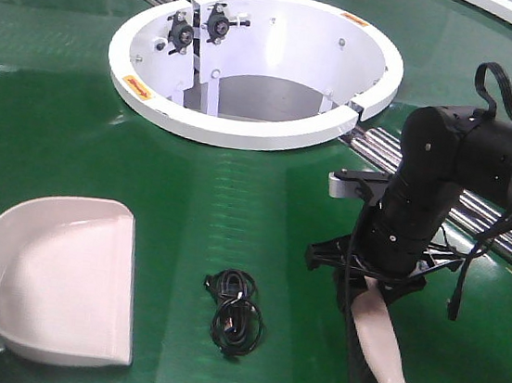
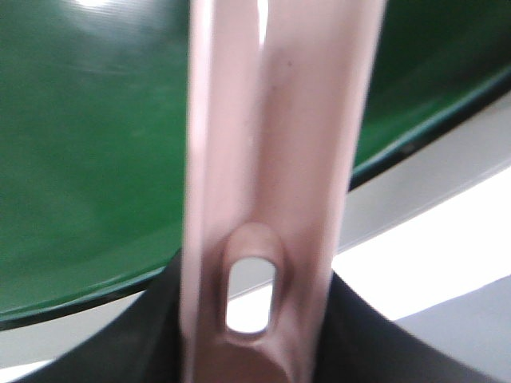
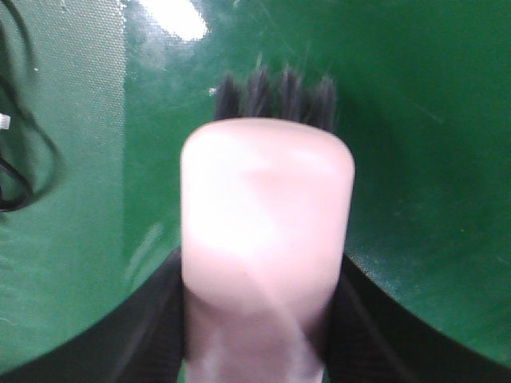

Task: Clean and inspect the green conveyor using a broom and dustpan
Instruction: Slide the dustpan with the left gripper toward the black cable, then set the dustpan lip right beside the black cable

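Green conveyor sweep judged barely begun | right claw clamped on broom, near-right edge | left claw gripping dustpan handle, near-left edge | black cable between, uncollected; inspection outstanding

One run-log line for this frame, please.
left gripper: shut on dustpan | right gripper: shut on broom | black cable: loose on green conveyor between dustpan and broom

Industrial workshop or factory floor: a broad green conveyor surrounds a white machine ring bearing orange labels, and chrome roller bars run out from beside the ring.
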Robot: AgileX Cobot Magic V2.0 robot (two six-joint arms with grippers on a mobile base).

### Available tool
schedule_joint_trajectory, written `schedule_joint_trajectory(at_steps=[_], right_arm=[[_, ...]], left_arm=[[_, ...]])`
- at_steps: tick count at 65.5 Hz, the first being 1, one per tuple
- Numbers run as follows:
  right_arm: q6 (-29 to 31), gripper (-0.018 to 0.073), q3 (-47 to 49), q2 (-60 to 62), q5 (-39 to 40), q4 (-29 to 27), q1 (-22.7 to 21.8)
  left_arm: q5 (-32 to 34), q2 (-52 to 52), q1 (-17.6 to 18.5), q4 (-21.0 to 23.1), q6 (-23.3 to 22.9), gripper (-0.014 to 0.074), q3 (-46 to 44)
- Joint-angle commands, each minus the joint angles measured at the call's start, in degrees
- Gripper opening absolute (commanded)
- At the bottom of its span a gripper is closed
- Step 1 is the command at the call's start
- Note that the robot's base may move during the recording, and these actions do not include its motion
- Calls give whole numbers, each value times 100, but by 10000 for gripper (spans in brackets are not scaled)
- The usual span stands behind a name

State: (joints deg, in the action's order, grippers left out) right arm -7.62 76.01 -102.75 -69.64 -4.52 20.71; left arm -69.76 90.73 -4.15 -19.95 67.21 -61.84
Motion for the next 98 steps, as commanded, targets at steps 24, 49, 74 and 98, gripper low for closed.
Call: schedule_joint_trajectory(at_steps=[24, 49, 74, 98], right_arm=[[45, -2, 123, 297, -381, -15, -34], [45, -2, 123, 297, -381, -15, -34], [45, -2, 123, 297, -381, -15, -34], [45, -2, 123, 297, -381, -15, -34]], left_arm=[[-170, -196, 663, 123, -85, -24, -341], [-170, -148, 1348, 153, -29, -24, -341], [-165, -148, 1712, 219, -29, -24, -341], [-164, -87, 1827, 277, -40, -24, -379]])
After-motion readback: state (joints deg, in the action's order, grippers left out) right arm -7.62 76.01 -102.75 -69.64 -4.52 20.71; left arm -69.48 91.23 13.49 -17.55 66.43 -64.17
